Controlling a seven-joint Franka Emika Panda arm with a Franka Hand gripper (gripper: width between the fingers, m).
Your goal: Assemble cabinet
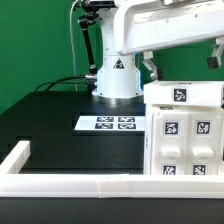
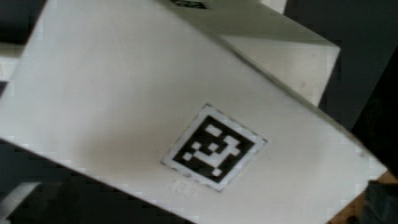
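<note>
Cabinet [image 1: 185, 135] (tags on its faces) stands beside marker board [image 1: 108, 123], within border rails [image 1: 70, 186].

Cabinet [image 1: 185, 135] fills the frame's lower right; the marker board [image 1: 107, 124] lies centre, robot base [image 1: 116, 78] behind it, rail [image 1: 70, 187] along the bottom.

Standing here, the light looks bright and even, and it seems to come from above. In the exterior view the cabinet [image 1: 185, 135] at four o'clock has a top paler than its faintly grey front. The arm [image 1: 165, 25] at one o'clock is bright white but keeps its shading, its edges sharp against the green. The black table [image 1: 50, 115] at nine o'clock swallows nearly all detail. The green backdrop [image 1: 35, 40] at ten o'clock is flat and without shadows. The whole picture is coarse and a little soft. In the wrist view the near panel [image 2: 125, 100] is out of focus and fairly bright white, and its tag [image 2: 217, 148] is smeared at the edges.
</note>
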